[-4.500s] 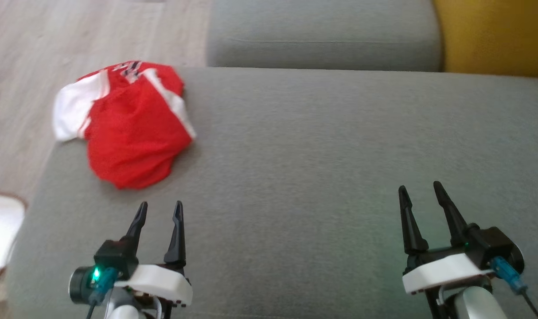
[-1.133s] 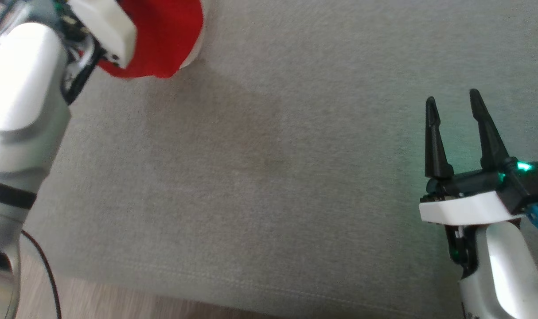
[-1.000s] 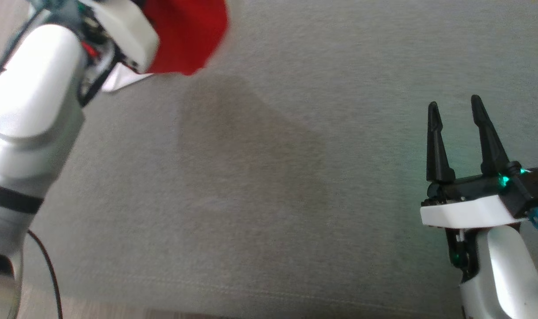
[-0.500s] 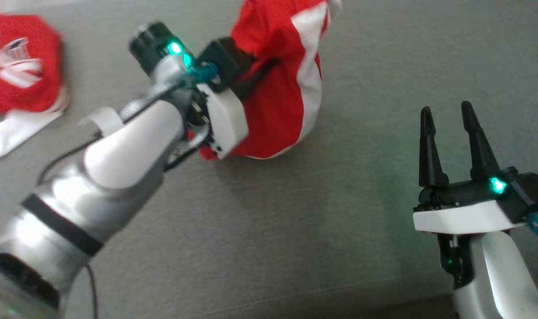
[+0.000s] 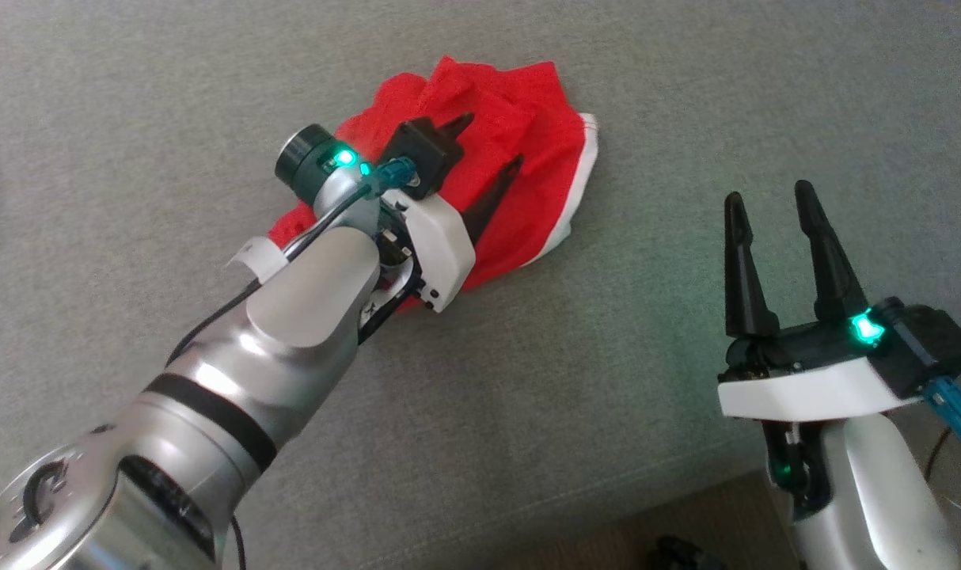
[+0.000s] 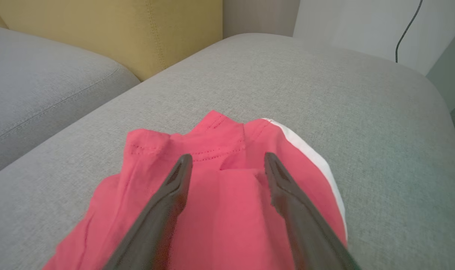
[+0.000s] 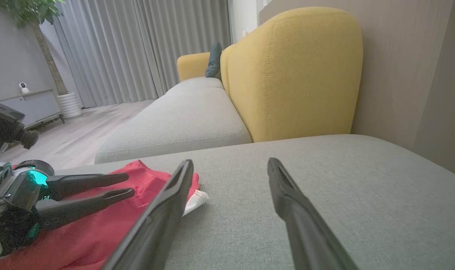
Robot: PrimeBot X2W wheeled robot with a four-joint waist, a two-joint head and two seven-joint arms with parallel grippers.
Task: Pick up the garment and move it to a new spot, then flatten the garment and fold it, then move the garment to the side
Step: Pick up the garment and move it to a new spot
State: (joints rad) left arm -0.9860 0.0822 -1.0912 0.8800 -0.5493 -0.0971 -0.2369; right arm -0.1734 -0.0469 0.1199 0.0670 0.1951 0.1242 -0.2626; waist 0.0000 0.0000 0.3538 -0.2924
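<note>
Garment (image 5: 540,170): a red piece with white trim (image 5: 585,178) along its right edge, lying crumpled in a loose heap on the grey cushion (image 5: 607,356). It sits well in from the cushion's front edge, left of the middle in the head view. In the left wrist view a stitched red hem shows at the far end of the heap, with the white band curving down its right side.

The left gripper (image 5: 494,138) is released, its two dark fingers spread wide over the red cloth and pointing toward the far right. In the right wrist view these fingers lie low and nearly level just above the heap. I cannot tell whether the tips touch the fabric. The pale left forearm (image 5: 306,301) reaches in from the lower left.

The right gripper (image 5: 768,192) is also released, fingers apart and pointing away from the robot. It hangs over bare cushion near the front right edge, well apart from the garment's white trim.

Beyond the cushion, the right wrist view shows a second grey cushion (image 7: 182,120) and a yellow backrest (image 7: 295,75).
</note>
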